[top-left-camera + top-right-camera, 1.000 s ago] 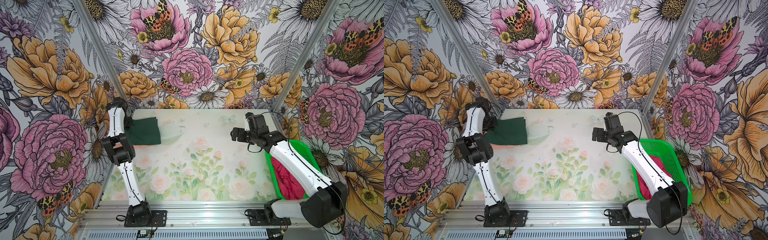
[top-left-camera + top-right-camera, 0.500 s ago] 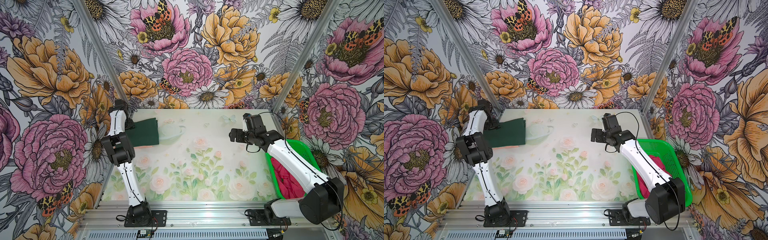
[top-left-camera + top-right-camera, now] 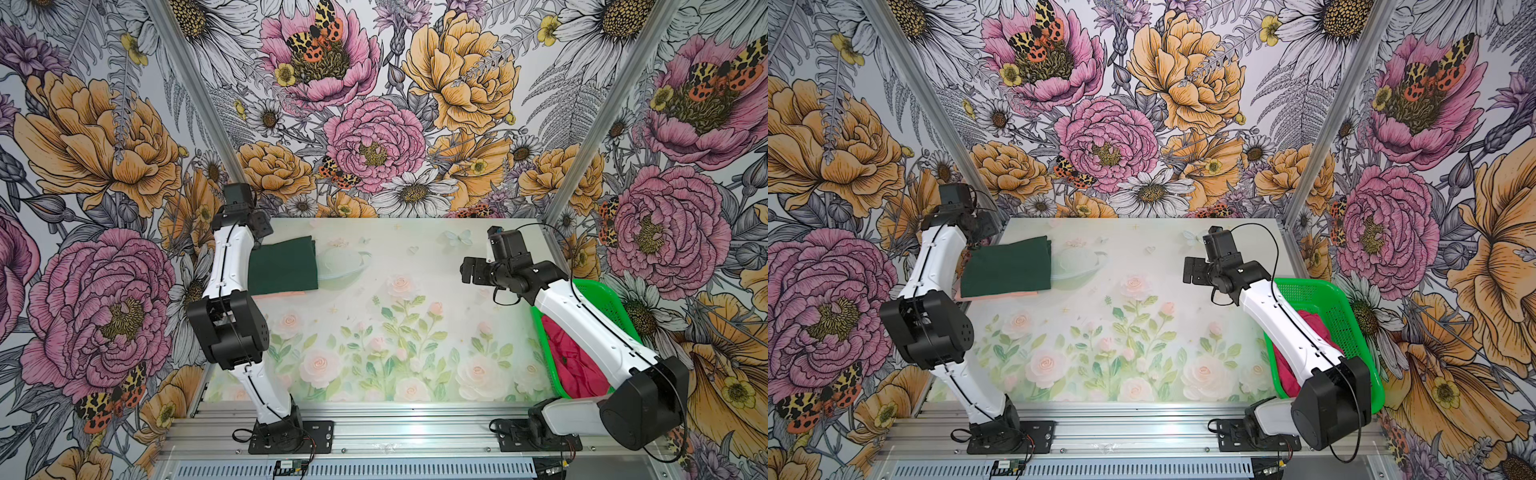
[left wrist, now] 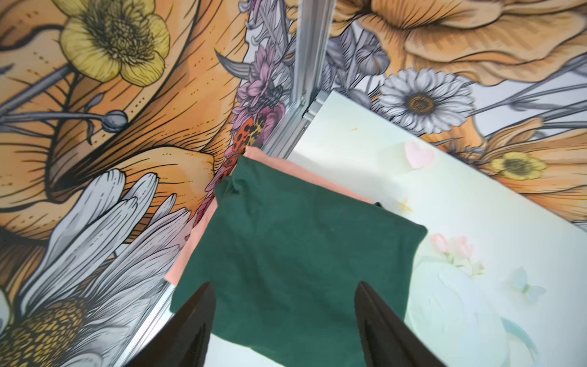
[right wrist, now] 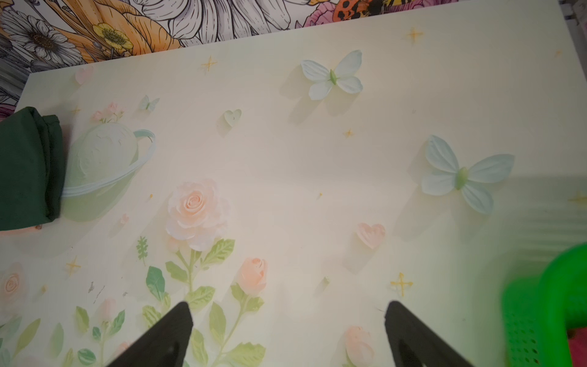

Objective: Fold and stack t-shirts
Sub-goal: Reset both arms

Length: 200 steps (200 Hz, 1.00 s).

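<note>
Here, the green shirt [image 3: 284, 266] [image 3: 1009, 266] lies folded into a flat rectangle at about 10 o'clock on the table [image 3: 395, 270], close to the far left corner. In both top views its slightly longer side runs roughly from 9 to 3 o'clock, a little tilted. Its thick, layered fold edge faces 3 o'clock, toward the middle of the table; which end is the neck cannot be told. It rests on the peach shirt [image 3: 1000, 296] [image 4: 276, 165], which is also folded and peeks out along the 6 o'clock edge and at the corner side.

The left gripper [image 4: 283, 286] hangs over the green shirt [image 4: 295, 260] with its jaws partly open and no cloth pinched between them; the tips are well clear of the cloth.

The right gripper [image 5: 289, 304] sits at about 3 o'clock, above bare table, jaws wide apart and holding nothing, well apart from the stack.

The crimson shirt [image 3: 569, 361] [image 3: 1308, 328] lies crumpled inside the green basket [image 3: 602, 295] [image 3: 1320, 291] at about 4 o'clock, at the table's right edge, partly hidden by the right arm.
</note>
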Motion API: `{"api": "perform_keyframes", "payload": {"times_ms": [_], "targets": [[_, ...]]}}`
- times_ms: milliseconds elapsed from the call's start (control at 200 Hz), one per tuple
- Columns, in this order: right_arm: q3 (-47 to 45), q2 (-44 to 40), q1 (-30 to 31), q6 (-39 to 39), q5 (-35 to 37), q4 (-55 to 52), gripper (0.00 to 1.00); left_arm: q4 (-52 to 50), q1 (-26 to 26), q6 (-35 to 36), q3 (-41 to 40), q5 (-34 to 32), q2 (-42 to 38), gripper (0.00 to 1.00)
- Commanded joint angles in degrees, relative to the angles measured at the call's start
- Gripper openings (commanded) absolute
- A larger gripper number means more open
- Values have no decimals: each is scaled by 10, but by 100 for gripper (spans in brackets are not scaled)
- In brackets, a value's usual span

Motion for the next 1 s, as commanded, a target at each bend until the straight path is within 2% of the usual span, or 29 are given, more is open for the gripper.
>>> {"api": "perform_keyframes", "payload": {"times_ms": [0,60,150,235,310,370,495,655,775,825,870,920,995], "targets": [[-33,-70,-13,-45,93,25,99,226,-51,17,-195,-1,-141,82],[-77,-108,-33,-68,98,57,99,319,-84,62,-314,-41,-213,88],[-139,-150,-70,-77,91,98,99,390,-107,60,-434,-29,-273,91],[-182,-170,-100,-70,85,120,99,415,-115,65,-490,-18,-282,91],[-211,-178,-118,-66,75,136,99,449,-130,76,-530,-48,-285,90],[-228,-183,-129,-60,69,145,98,473,-135,92,-562,-35,-293,90],[-268,-200,-141,-62,76,192,98,655,-140,114,-663,-36,-301,90],[-285,-184,-157,-71,75,224,99,771,-132,106,-681,-10,-204,90],[-285,-164,-165,-70,79,227,99,783,-151,112,-648,-61,-143,89],[-289,-162,-167,-70,86,233,99,866,-146,111,-660,-57,-98,89],[-298,-164,-168,-71,96,248,99,842,-141,95,-671,-63,-109,89],[-310,-170,-169,-76,105,271,99,936,-145,102,-693,-71,-78,89],[-342,-182,-171,-98,129,334,99,903,-168,121,-690,-91,-92,89]]}}
